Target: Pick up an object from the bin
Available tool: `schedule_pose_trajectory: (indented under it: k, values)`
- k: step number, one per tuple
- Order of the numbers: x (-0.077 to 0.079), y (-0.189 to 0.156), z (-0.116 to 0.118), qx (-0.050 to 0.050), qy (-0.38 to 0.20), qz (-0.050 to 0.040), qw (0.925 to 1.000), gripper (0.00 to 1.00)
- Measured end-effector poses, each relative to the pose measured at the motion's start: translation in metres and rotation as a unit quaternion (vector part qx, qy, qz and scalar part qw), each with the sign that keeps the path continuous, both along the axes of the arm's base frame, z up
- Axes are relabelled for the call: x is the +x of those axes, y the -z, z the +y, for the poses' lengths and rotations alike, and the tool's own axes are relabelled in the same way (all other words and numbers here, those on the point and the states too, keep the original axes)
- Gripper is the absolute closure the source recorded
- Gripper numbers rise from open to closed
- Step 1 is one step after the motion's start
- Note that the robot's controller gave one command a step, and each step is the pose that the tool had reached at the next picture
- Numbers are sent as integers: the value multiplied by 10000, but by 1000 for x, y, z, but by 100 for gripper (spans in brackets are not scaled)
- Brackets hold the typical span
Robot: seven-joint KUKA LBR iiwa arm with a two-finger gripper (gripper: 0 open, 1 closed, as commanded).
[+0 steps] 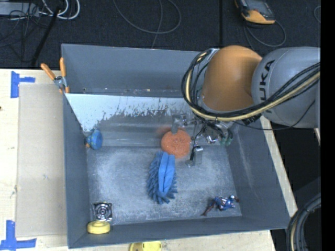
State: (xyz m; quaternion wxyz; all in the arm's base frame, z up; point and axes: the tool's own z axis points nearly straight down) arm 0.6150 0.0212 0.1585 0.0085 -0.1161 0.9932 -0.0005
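A: Bin [73,166] contents, left to right?
B: Small blue piece [95,139] at left wall; blue ribbed brush [163,178] centre; orange ball [175,143] behind it.
A: Tool [196,149]?
B: Just beside ball's right side; apart or together: cannot tell.

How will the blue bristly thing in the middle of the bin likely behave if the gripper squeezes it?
The blue bristly thing looks soft: its thin fringes would probably bend when squeezed. Being long and lying flat, it seems unlikely to roll. Its airy, fringed build suggests little weight.
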Motion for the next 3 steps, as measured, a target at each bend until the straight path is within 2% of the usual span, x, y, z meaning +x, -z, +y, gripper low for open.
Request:
schedule_pose_trajectory:
  k: [1, 2, 3]
  values:
    - [-8, 64, 8, 1, 76, 68, 9999, 0]
    - [1, 83, 17, 7, -339, 42, 9994, 100]
    - [1, 83, 17, 7, -338, 43, 9994, 0]
